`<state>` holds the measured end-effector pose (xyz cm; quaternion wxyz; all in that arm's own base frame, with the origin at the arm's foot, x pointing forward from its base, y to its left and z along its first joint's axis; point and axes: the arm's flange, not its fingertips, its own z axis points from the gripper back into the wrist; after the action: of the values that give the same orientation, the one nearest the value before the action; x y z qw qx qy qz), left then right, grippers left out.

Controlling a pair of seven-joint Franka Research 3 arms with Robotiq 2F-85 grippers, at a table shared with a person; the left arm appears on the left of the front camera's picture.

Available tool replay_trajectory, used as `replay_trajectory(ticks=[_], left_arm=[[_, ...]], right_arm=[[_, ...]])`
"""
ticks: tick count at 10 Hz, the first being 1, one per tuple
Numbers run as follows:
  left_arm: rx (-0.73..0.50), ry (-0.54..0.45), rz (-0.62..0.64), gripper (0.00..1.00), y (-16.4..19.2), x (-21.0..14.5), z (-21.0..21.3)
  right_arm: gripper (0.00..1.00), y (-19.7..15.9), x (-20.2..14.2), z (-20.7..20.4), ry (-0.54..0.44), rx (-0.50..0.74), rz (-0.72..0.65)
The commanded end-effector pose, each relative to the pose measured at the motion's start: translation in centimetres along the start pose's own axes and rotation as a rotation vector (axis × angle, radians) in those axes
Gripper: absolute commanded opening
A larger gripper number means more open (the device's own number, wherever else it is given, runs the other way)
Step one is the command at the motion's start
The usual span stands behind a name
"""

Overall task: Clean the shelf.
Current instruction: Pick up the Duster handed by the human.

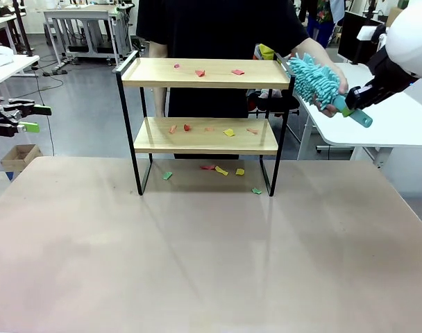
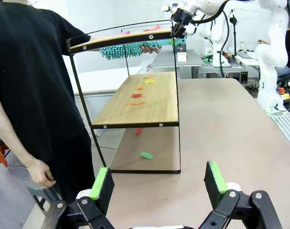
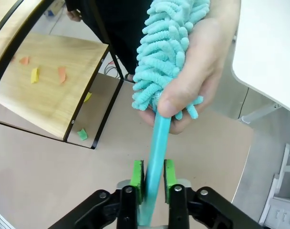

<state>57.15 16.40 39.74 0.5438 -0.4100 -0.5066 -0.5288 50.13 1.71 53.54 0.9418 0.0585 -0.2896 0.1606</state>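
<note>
The shelf [image 1: 204, 82] stands at the table's far middle, a two-tier rack with wooden boards and a black frame. Coloured paper scraps [image 1: 200, 72] lie on both boards and on the table under it. A teal fluffy duster [image 1: 314, 75] hangs in the air right of the top board. The person's hand [image 1: 338, 86] holds its head, and my right gripper [image 1: 345, 104] is closing on its handle. In the right wrist view the green pads [image 3: 138, 174] stand on both sides of the teal handle [image 3: 155, 143]. My left gripper [image 1: 36, 118] hovers open at the far left, its pads [image 2: 101, 183] wide apart with nothing between them.
The person [image 1: 218, 28] stands just behind the shelf. A white table [image 1: 398, 125] sits to the right beyond my table's edge. A cardboard box [image 1: 20, 156] is on the floor at left. The tan tabletop [image 1: 211, 250] in front of the shelf is bare.
</note>
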Motion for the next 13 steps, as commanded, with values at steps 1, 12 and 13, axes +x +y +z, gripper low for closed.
replay_trajectory(ticks=[1, 12, 13], left_arm=[[0.000, 0.002, -0.004, 1.00, -0.11, 0.28, 0.08], [0.000, 0.002, -0.004, 1.00, -0.11, 0.28, 0.08], [0.000, 0.002, -0.004, 1.00, -0.11, 0.28, 0.08]], right_arm=[[0.00, 0.35, 0.10, 0.43, 0.011, -0.038, -0.027], [0.00, -0.19, -0.04, 0.22, 0.005, -0.029, -0.046], [0.00, -0.19, -0.04, 0.22, 0.005, -0.029, -0.046]])
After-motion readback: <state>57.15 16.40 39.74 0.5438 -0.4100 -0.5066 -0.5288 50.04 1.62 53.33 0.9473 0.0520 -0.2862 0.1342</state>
